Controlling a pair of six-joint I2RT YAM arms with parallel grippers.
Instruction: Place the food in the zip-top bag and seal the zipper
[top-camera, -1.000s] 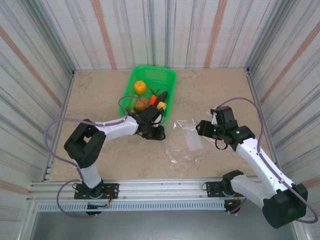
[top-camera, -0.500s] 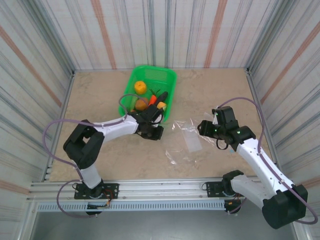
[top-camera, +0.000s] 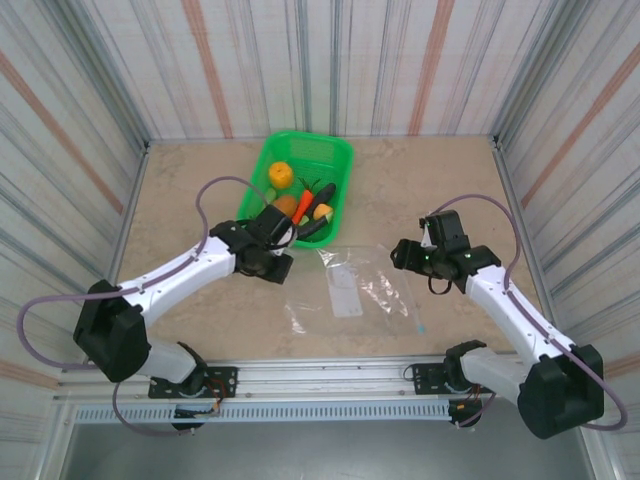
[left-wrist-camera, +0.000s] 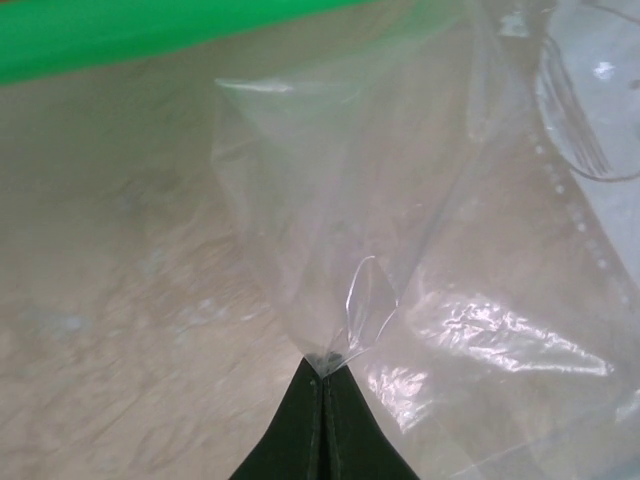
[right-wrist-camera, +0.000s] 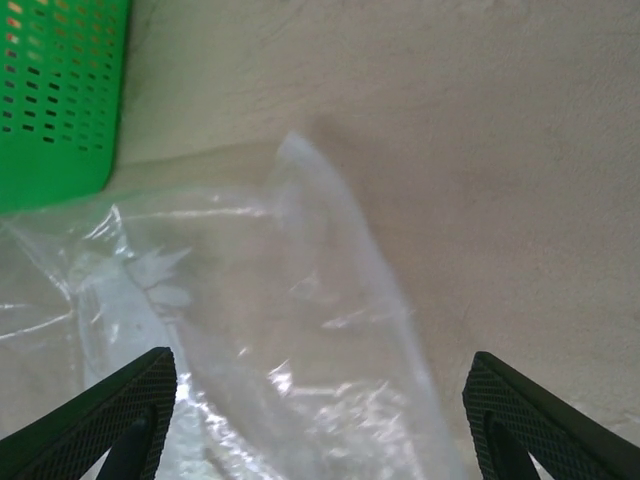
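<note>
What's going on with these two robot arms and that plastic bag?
The left gripper is shut on a corner of the clear zip-top bag, spread out just in front of the green basket. The right gripper hangs open over the bag's other side, gripping nothing. The toy food sits in the basket; none is in the bag yet.

**Left gripper pinching a fold of the clear bag**

The left gripper (left-wrist-camera: 322, 375) is showing at the bottom middle, its two dark fingers pressing together with no gap between them. They are clamping a small fold of the zip-top bag (left-wrist-camera: 340, 200) at their tips. The clear, crinkly film is spreading up and to the right from that pinch, catching bright glints. The beige table (left-wrist-camera: 110, 330) is lying beneath it. The rim of a green basket (left-wrist-camera: 120, 35) is running blurred across the top left corner.
</note>
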